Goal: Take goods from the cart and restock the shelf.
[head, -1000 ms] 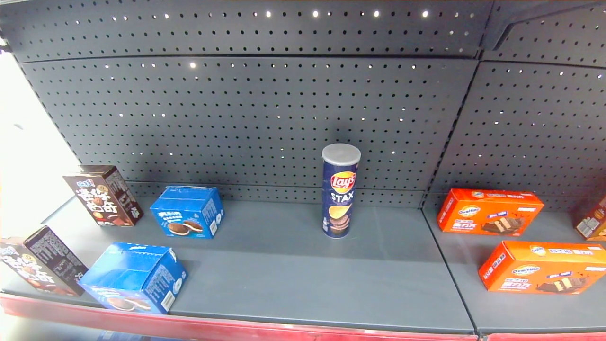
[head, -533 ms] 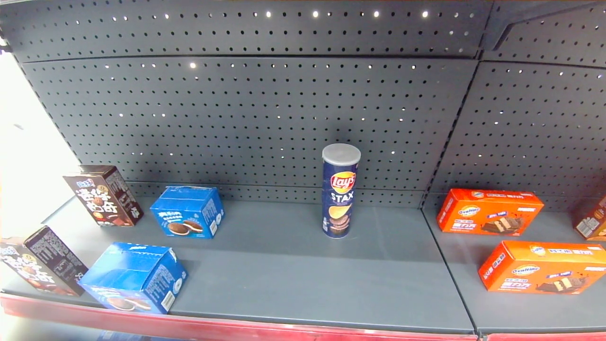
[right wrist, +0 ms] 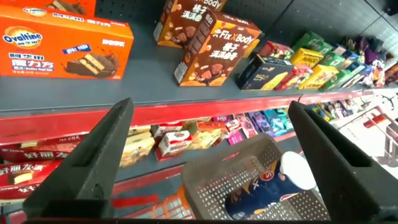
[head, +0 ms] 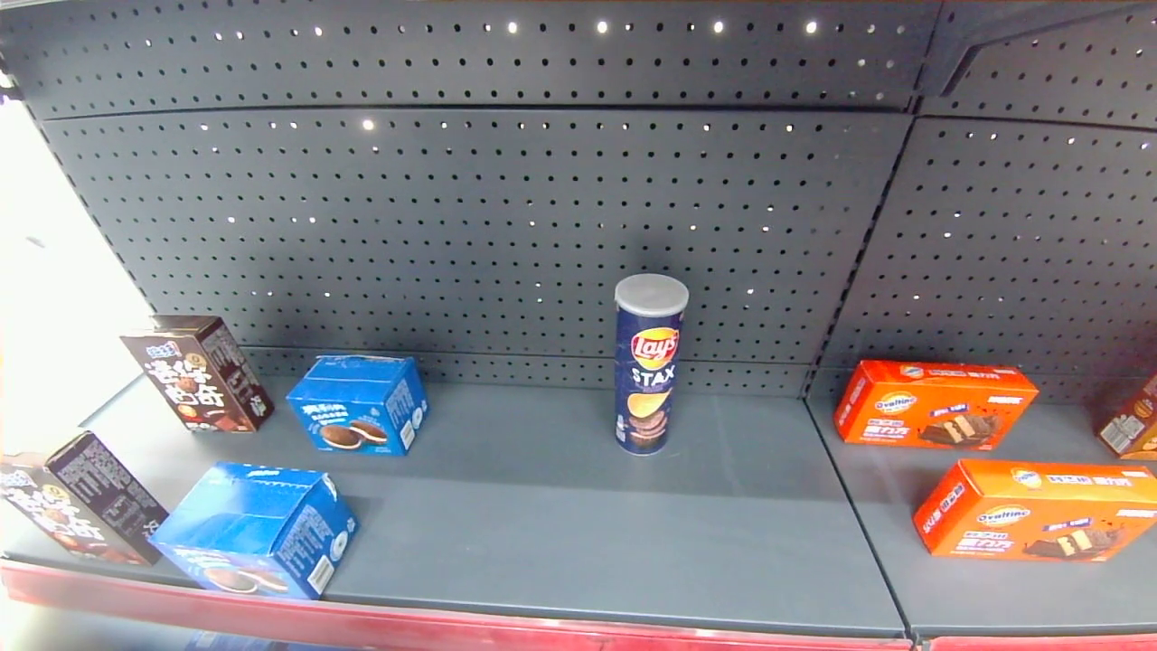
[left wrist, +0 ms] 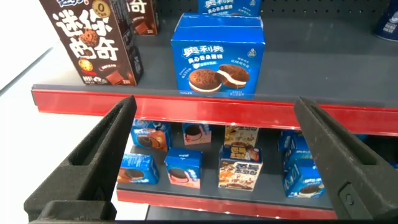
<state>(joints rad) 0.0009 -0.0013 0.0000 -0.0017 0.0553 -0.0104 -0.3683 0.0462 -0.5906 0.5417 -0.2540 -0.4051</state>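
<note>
A dark blue chips can (head: 650, 363) with a grey lid stands upright at the back middle of the grey shelf (head: 560, 533). In the right wrist view, the cart's mesh basket (right wrist: 227, 177) sits below the shelf's red edge and holds a blue can (right wrist: 264, 198) with a white lid. My right gripper (right wrist: 210, 109) is open and empty above the basket. My left gripper (left wrist: 214, 106) is open and empty, facing the shelf's red front edge (left wrist: 205, 109) just below a blue cookie box (left wrist: 217, 57).
Two blue cookie boxes (head: 359, 403) and two dark chocolate boxes (head: 197, 372) stand at the shelf's left. Orange boxes (head: 935, 403) lie on the right section. Brown snack boxes (right wrist: 208, 53) sit further right. A lower shelf holds small cookie boxes (left wrist: 185, 168).
</note>
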